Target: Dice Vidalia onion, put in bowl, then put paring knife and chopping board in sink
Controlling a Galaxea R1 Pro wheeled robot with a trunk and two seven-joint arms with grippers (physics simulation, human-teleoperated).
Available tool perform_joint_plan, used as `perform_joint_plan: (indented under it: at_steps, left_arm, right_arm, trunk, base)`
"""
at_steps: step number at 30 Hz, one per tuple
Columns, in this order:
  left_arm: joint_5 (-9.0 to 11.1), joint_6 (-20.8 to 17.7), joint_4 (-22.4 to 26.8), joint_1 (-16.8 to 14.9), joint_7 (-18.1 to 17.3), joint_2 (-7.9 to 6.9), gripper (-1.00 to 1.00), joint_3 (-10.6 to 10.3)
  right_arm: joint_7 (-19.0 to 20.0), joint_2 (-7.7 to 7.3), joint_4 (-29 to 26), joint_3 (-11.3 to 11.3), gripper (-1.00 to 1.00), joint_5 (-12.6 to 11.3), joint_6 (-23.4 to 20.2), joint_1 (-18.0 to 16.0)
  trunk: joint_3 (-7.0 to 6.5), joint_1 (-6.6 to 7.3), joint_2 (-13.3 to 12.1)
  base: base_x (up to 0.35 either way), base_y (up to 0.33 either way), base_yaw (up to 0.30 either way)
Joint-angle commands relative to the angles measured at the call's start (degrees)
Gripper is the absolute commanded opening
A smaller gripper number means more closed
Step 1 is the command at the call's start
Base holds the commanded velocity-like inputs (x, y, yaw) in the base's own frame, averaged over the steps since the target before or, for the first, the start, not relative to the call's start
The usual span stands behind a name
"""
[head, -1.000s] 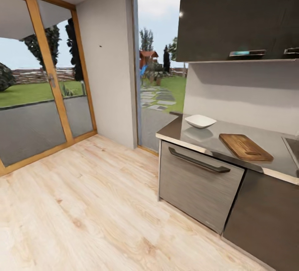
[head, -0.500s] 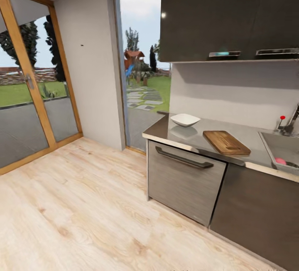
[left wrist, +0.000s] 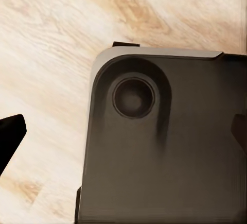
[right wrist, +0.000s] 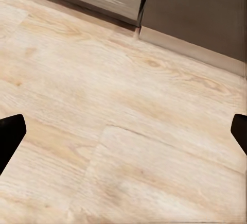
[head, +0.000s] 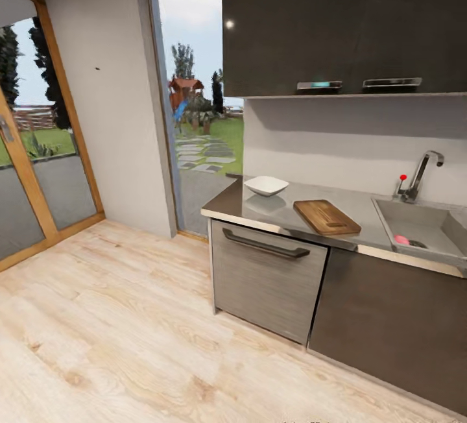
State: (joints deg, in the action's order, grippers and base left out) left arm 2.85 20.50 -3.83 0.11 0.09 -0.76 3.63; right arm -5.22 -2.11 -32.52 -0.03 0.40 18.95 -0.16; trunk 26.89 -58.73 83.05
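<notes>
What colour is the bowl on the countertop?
White; the bowl shows best in the head view.

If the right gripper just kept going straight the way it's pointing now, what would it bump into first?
Most likely the light wooden floor: in the right wrist view the right gripper points down at bare planks, fingertips wide apart, nothing between. The cabinet fronts lie farther off, though depth is hard to judge.

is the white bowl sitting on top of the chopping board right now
No, the bowl rests on the countertop beside the chopping board, apart from it.

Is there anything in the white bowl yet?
No, it looks empty. The bowl sits on the countertop beside the chopping board, and its inside shows plain white.
</notes>
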Motion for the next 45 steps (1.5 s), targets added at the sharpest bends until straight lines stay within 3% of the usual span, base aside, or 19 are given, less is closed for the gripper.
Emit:
perform_joint_plan:
  at_steps: [1, 15, 21, 23, 26, 29, 34, 45]
  left_arm:
    - [0.1, 0.3, -0.2, 0.0, -0.1, 0.03, 1.0, 0.3]
    - [0.1, 0.4, -0.1, 0.0, -0.2, -0.83, 1.0, 0.4]
    - [-0.1, 0.5, 1.3, 0.0, -0.3, 1.97, 1.0, 0.6]
    - [-0.1, 0.6, 5.2, 0.0, -0.1, 2.23, 1.0, 0.7]
    - [0.0, 0.5, 10.9, 0.0, 0.0, 1.73, 1.0, 0.7]
    - [0.1, 0.4, 21.0, 0.0, 0.0, 0.29, 1.0, 0.8]
    - [0.2, 1.1, 21.9, 0.0, -0.3, -1.33, 1.0, 0.8]
    - [0.2, 2.8, 21.4, 0.0, -0.4, -1.78, 1.0, 0.8]
  right_arm:
    - [-0.1, 0.0, 0.0, 0.0, 1.0, 0.0, 0.1, 0.0]
    - [-0.1, -0.01, 0.0, 0.0, 1.0, 0.0, 0.1, 0.0]
    - [-0.1, -0.08, 0.0, 0.0, 1.0, 0.0, 0.1, 0.0]
    - [-0.1, -0.09, 0.0, 0.0, 1.0, 0.0, 0.1, 0.0]
    - [-0.1, -0.09, 0.0, 0.0, 1.0, 0.0, 0.1, 0.0]
    - [-0.1, -0.09, 0.0, 0.0, 1.0, 0.0, 0.1, 0.0]
    - [-0.1, -0.05, 0.1, 0.0, 1.0, 0.0, 0.1, 0.0]
    - [-0.1, 0.09, 0.1, 0.1, 1.0, 0.0, 0.1, 0.0]
  trunk:
    - [0.04, 0.0, 0.0]
    - [0.04, 0.0, 0.0]
    - [0.04, 0.0, 0.0]
    - [0.04, 0.0, 0.0]
    - [0.04, 0.0, 0.0]
    - [0.04, 0.0, 0.0]
    - [0.04, 0.0, 0.0]
    - [0.04, 0.0, 0.0]
  base:
    - [0.0, 0.0, -0.22]
    - [0.0, 0.0, -0.22]
    - [0.0, 0.0, -0.22]
    - [0.0, 0.0, -0.22]
    - [0.0, 0.0, -0.22]
    - [0.0, 0.0, -0.22]
    - [0.0, 0.0, -0.22]
    - [0.0, 0.0, -0.22]
